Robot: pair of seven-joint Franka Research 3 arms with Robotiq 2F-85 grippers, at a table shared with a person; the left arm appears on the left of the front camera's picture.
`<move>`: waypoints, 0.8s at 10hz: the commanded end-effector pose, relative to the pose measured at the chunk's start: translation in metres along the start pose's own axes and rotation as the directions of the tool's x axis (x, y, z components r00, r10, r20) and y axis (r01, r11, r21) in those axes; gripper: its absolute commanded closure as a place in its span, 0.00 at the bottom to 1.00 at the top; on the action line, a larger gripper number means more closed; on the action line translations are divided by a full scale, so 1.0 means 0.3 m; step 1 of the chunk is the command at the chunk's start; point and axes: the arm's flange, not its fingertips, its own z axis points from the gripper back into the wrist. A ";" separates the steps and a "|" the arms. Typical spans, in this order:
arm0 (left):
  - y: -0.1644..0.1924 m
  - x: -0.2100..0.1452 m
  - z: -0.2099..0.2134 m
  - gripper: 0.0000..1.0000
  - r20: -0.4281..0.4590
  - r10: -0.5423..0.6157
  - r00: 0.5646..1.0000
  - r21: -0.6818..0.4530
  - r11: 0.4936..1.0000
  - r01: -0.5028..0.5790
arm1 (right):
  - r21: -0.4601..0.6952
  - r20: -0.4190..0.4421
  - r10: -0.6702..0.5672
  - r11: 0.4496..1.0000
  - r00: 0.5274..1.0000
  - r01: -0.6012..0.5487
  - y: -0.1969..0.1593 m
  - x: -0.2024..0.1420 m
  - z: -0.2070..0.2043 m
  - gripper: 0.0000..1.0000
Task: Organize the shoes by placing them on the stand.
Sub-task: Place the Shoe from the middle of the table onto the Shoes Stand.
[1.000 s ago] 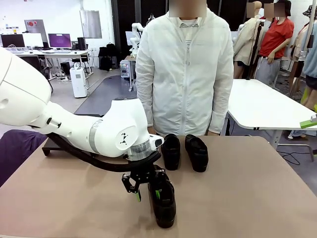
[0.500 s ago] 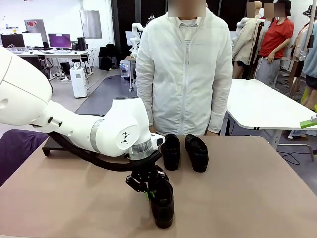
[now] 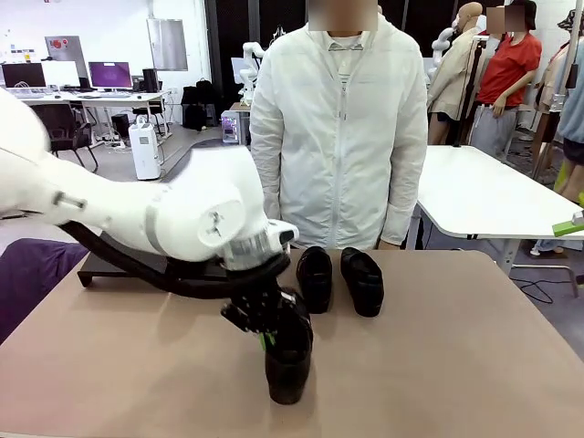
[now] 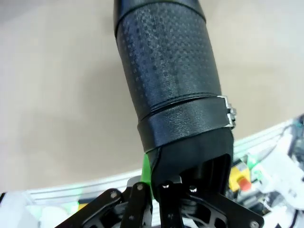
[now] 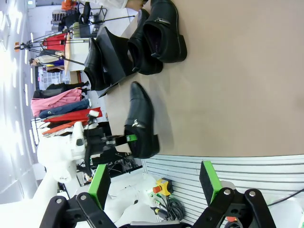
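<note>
The stand (image 3: pixel 105 265) sat well off to the left of my left gripper (image 3: pixel 265 339). That gripper was clenched on the heel collar of 1 shoe (image 3: pixel 287 360), toe pointing away. The leather looked stiff, slick and a bit hefty, so I figured the collar rim was the safest hold. My right gripper (image 5: pixel 155 182) hung released, empty. No readable branding anywhere.

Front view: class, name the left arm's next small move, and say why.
Probably lift it clear: the left gripper is shut on the shoe at the near side of the table, while the stand sits off to the robot's left, so it needs height before travelling.
</note>
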 end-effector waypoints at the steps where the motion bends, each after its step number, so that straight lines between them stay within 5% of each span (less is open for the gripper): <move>1: 0.114 -0.152 0.235 1.00 0.154 -0.084 0.984 0.049 0.996 0.078 | 0.024 0.004 0.017 1.000 1.000 -0.017 -0.001 0.005 0.004 0.00; 4: 0.275 -0.293 0.405 1.00 0.238 -0.368 0.899 0.261 0.916 0.306 | 0.024 0.004 0.017 1.000 1.000 -0.017 -0.001 0.005 0.004 0.00; 6: 0.383 -0.293 0.447 1.00 0.454 -0.174 0.874 0.138 0.983 0.124 | 0.024 0.004 0.017 1.000 1.000 -0.017 -0.001 0.005 0.004 0.00; 7: 0.254 -0.303 0.437 1.00 0.236 -0.303 0.923 0.242 0.938 0.246 | 0.024 0.004 0.017 1.000 1.000 -0.017 -0.001 0.005 0.004 0.00; 8: 0.254 -0.303 0.437 1.00 0.236 -0.303 0.923 0.242 0.938 0.246 | 0.024 0.004 0.017 1.000 1.000 -0.017 -0.001 0.005 0.004 0.00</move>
